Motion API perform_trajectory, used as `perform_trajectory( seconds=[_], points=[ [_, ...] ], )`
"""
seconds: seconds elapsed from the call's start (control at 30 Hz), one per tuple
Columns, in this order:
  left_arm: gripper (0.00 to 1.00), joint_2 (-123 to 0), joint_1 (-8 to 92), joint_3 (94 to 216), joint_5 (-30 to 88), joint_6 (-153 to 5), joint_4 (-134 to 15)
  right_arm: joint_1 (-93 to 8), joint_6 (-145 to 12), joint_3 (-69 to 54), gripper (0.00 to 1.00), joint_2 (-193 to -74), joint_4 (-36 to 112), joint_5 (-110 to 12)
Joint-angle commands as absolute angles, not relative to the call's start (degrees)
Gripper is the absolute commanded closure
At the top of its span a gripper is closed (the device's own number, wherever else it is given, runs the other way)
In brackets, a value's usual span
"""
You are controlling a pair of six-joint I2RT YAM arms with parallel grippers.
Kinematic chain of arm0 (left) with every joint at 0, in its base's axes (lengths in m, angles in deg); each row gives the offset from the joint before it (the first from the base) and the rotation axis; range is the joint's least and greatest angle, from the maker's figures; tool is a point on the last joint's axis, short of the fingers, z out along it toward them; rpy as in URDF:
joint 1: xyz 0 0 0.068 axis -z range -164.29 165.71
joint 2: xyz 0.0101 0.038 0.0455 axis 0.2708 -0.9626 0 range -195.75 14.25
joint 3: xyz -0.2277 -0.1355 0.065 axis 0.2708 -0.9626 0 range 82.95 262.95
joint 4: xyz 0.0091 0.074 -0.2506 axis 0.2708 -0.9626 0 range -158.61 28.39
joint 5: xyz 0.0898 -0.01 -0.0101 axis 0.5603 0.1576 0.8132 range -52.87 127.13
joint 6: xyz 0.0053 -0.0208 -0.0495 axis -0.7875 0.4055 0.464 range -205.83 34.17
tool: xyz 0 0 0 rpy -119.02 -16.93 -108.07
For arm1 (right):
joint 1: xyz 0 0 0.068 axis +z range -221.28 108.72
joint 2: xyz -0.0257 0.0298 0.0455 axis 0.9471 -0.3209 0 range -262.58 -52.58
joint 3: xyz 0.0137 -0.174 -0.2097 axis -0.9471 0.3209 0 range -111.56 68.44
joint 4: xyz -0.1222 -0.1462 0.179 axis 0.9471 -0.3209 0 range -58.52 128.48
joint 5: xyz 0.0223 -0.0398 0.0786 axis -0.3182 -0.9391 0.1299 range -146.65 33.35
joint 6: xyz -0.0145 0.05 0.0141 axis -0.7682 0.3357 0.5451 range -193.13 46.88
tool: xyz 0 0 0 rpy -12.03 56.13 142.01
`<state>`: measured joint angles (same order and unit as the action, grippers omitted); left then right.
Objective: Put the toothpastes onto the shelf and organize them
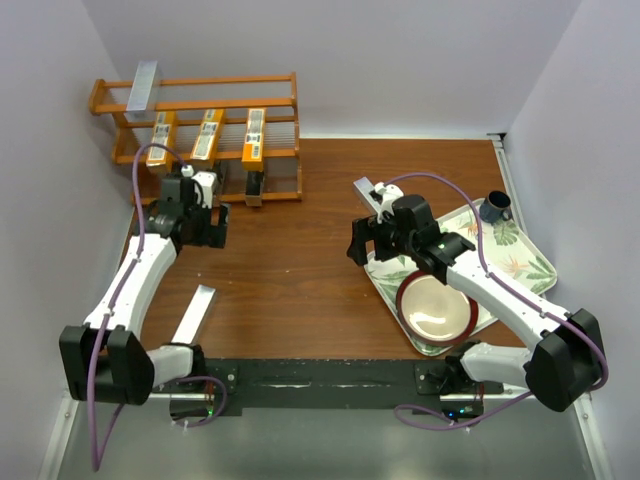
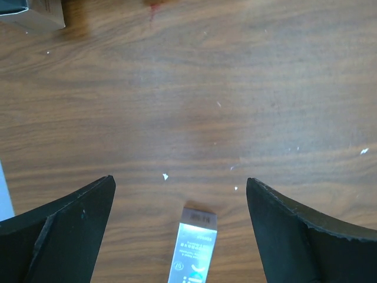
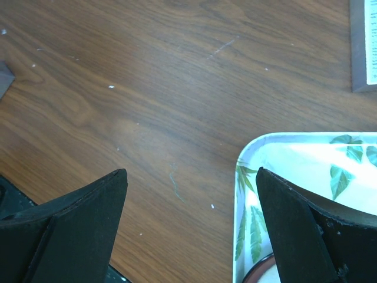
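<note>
Both hands stand wide open and hold nothing. The left hand hovers over bare wood just in front of the shelf, which stands at the far left corner of the surface. The loose toothpaste nearest it is a silver carton lying flat toward the near left corner, back along the arm from the hand. Its long axis runs near-to-far with a slight lean to the right. In the left wrist view only its end shows, low between the fingers and pointing up the gap, so the jaws would likely close across its narrow width once the hand is over it. The right hand hangs at the left rim of the leaf-patterned tray, and a second silver carton lies just beyond it toward the far edge. That carton is partly covered by the hand from above and cut off at the upper right in the right wrist view. Three orange cartons sit on the middle tier and a third silver carton on top. A dark carton shows on the lowest tier, and the left hand hides whatever sits beside it.
</note>
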<state>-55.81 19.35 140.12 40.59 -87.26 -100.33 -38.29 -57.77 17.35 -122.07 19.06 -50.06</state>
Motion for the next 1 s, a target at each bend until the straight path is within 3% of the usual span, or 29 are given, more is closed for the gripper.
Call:
perform_trajectory(
  seconds=[0.0,0.23,0.43,0.8,0.97],
  points=[
    [0.01,-51.58,21.25,137.63,45.57,-89.78,-100.2,-38.06,-58.01,16.85,0.05,-122.36,22.4,-45.41],
    [0.06,-51.92,21.78,138.49,42.67,-92.06,-101.95,-37.71,-57.83,16.76,0.06,-122.8,22.66,-44.17],
    [0.02,-58.78,23.62,144.03,48.38,-89.53,-104.16,-33.95,-60.02,15.54,0.02,-125.61,24.77,-39.43],
    [0.0,-42.8,22.83,135.18,51.11,-83.62,-81.15,-21.8,-77.85,4.92,0.02,-141.68,30.22,-29.76],
    [0.0,-47.86,22.83,138.58,46.91,-82.59,-90.5,-21.19,-78.66,0.85,0.02,-145.92,27.85,-29.75]
  ],
)
